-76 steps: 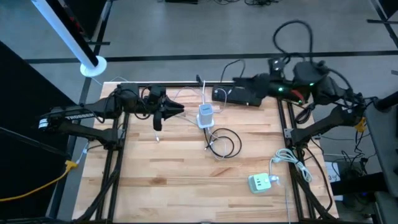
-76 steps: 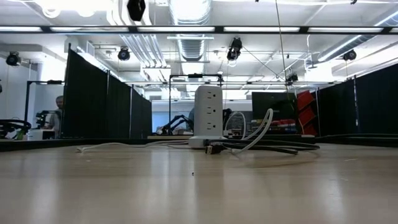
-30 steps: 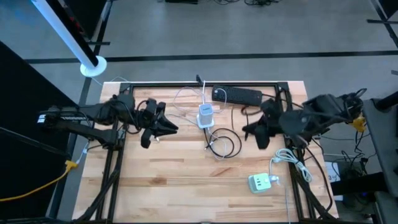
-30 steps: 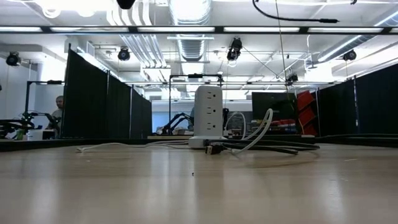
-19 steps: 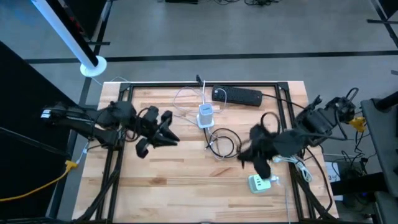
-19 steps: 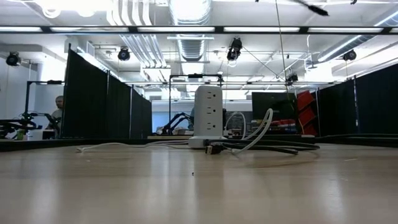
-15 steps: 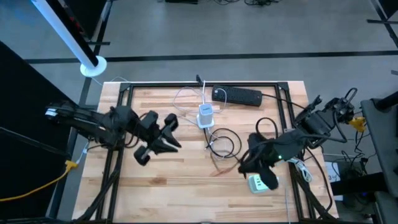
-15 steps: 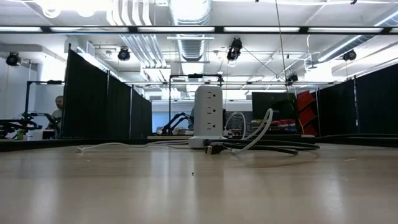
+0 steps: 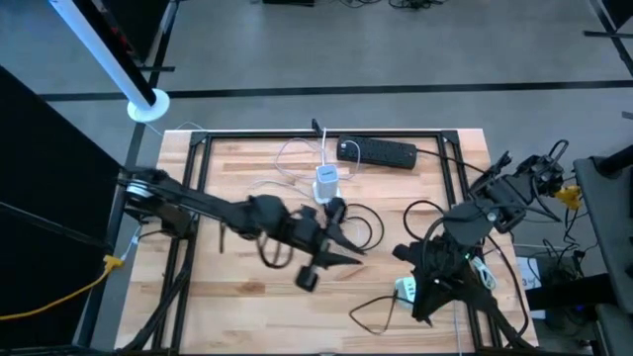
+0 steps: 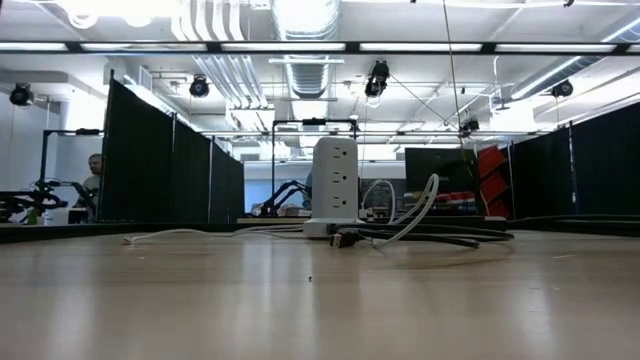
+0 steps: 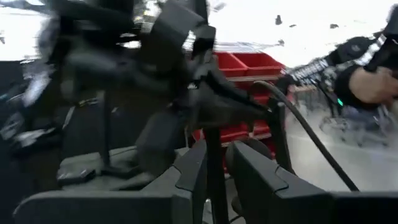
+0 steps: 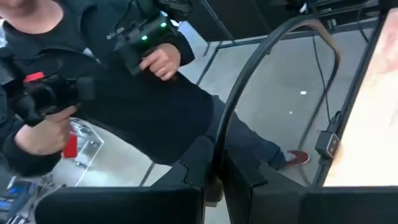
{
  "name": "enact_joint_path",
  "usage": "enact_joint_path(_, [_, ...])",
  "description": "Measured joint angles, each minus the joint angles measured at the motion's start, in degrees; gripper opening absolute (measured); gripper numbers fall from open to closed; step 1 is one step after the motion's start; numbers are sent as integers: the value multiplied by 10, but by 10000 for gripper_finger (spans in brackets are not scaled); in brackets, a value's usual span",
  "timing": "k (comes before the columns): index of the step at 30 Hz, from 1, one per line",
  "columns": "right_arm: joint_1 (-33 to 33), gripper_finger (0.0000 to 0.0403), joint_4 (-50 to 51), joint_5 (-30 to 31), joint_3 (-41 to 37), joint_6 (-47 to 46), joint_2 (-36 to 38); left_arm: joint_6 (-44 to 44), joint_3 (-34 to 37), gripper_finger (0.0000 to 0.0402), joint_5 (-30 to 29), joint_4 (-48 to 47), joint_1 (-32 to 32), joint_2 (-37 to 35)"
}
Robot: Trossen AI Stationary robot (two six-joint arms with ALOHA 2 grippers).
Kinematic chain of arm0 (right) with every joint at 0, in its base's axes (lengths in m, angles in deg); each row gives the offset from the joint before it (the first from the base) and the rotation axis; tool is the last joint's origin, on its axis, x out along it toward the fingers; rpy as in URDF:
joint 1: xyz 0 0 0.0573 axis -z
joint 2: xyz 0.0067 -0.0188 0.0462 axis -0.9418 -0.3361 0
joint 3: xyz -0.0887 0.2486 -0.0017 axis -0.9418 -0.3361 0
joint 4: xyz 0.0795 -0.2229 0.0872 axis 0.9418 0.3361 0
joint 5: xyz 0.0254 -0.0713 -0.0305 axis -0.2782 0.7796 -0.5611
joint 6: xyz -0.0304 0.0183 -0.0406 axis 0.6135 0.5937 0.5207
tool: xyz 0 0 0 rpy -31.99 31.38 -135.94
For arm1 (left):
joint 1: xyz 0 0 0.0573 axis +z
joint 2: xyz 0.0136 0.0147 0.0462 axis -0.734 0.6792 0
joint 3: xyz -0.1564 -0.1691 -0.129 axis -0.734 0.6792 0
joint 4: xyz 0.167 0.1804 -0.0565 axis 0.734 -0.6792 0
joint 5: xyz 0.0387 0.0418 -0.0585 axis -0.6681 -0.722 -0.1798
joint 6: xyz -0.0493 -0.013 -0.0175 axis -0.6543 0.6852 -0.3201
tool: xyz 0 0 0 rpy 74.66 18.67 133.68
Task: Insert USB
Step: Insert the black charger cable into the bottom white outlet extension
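With the left hand (image 9: 336, 259) part open at table (image 9: 247, 307) centre and the right hand (image 9: 423, 302) at 4 o'clock pinched narrow on the black cable (image 9: 368, 314), its slack loop trailing at 5 o'clock could snag and twist the plug away from the white charger (image 9: 326, 184) at 12 o'clock.

Some white lettering can be seen in the left wrist view.
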Motion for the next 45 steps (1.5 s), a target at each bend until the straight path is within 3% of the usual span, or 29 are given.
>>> enact_joint_path(6, [26,16,-3,-14,0,9,9,45,-129,63,7,-95,-2,54])
enact_joint_path(11, [52,16,-2,-27,0,23,8,62,-179,73,5,-135,-4,70])
enact_joint_path(21, [89,16,-2,-87,0,44,7,64,-184,131,9,-144,-5,67])
enact_joint_path(29, [98,16,-2,-133,0,58,7,65,-184,154,34,-143,-4,66])
enact_joint_path(45, [126,16,54,-155,2,105,17,26,-184,105,72,-107,-6,66])
